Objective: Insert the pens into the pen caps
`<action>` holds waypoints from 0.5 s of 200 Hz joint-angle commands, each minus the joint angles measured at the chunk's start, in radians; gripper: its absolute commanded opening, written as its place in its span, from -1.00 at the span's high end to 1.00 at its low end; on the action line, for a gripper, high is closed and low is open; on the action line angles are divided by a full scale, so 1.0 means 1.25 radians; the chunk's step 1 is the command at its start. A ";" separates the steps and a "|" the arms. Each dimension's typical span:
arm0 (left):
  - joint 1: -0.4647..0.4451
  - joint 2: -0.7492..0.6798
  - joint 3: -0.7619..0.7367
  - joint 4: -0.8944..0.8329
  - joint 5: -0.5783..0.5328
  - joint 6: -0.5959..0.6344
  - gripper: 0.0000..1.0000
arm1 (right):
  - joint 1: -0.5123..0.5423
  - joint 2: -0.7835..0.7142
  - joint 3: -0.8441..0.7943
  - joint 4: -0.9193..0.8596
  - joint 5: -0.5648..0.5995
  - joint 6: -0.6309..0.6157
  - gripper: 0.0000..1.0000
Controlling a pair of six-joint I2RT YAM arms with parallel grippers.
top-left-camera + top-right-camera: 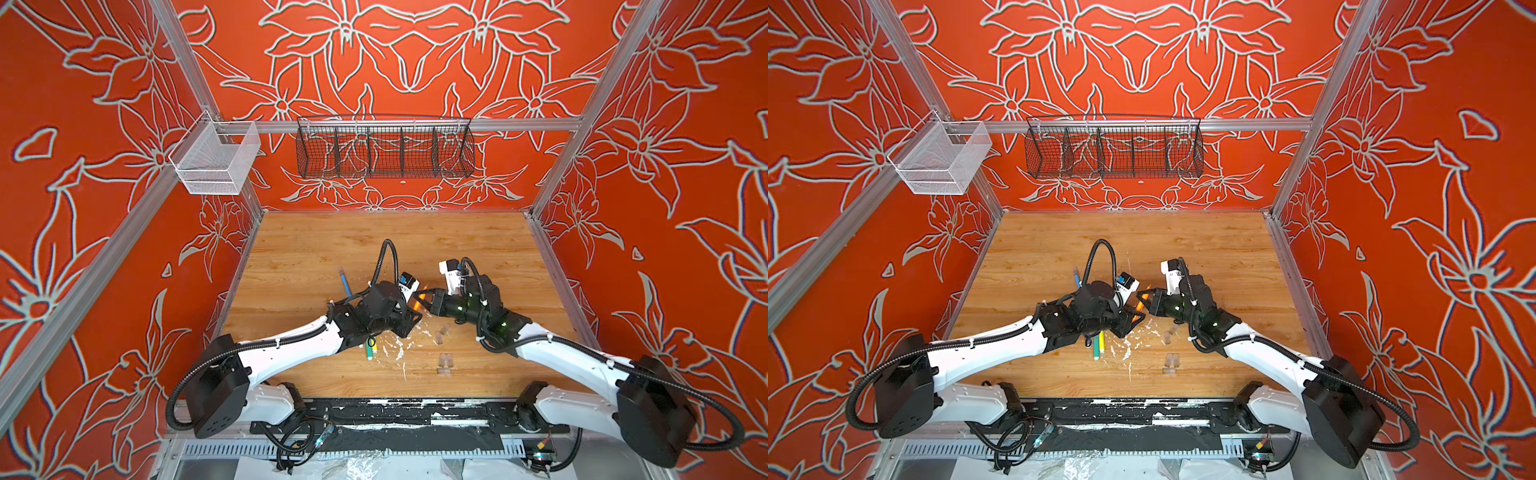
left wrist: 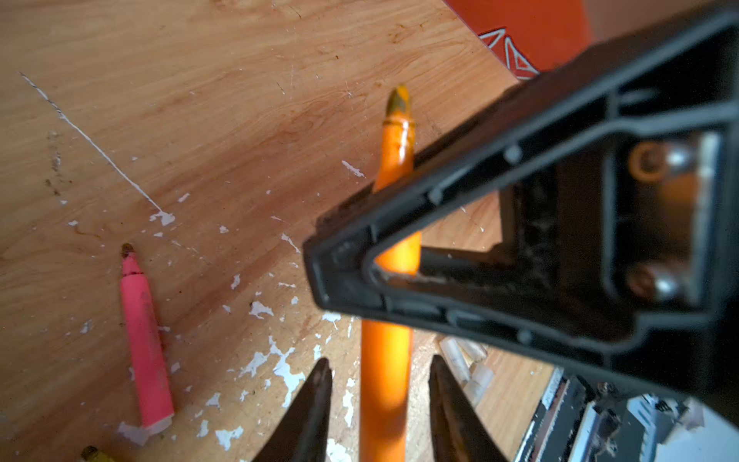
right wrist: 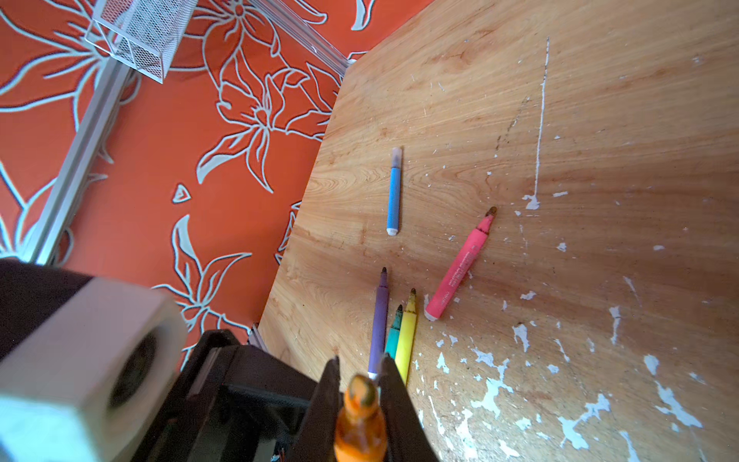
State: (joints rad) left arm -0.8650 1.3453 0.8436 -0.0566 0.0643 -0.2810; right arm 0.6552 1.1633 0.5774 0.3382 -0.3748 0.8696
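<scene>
At the left of the desk (image 1: 299, 249) lies the blue pen (image 1: 345, 282), which already has a clear cap on it. The pink pen (image 3: 460, 268), purple pen (image 3: 380, 320), green pen (image 3: 394, 336) and yellow pen (image 3: 408, 336) lie uncapped under the left arm. The left gripper (image 2: 380, 366) holds its jaws narrowly apart, with a gap on each side of the orange pen (image 2: 386, 384). The right gripper (image 3: 360, 370) has its jaws closed on this same pen, close to the tip. The pen caps (image 1: 444, 360) lie loose near the front, right of centre.

I think such a grip near the tip leaves little room for a cap, and the long barrel may swing. The two grippers are very near, so a sideways move could make them collide. The back and right side of the desk offer open room.
</scene>
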 commanded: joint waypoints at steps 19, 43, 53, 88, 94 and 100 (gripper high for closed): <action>-0.003 0.072 0.075 0.033 -0.038 0.007 0.25 | 0.000 -0.014 -0.022 0.063 -0.013 0.030 1.00; -0.003 0.069 0.046 0.082 -0.036 0.031 0.31 | 0.000 -0.022 -0.036 0.083 -0.013 0.048 1.00; -0.003 0.060 0.031 0.103 -0.023 0.036 0.34 | 0.000 -0.022 -0.041 0.095 -0.020 0.055 1.00; -0.003 0.040 -0.009 0.151 -0.008 0.046 0.52 | 0.001 -0.034 -0.062 0.122 -0.014 0.074 1.00; -0.003 0.039 -0.013 0.156 -0.001 0.049 0.53 | 0.000 -0.038 -0.067 0.125 -0.008 0.076 1.00; -0.003 0.040 -0.015 0.160 0.008 0.051 0.52 | 0.000 -0.042 -0.072 0.132 -0.005 0.078 1.00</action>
State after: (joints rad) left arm -0.8654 1.4227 0.8474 0.0734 0.0479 -0.2428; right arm 0.6552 1.1465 0.5163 0.4397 -0.3832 0.9318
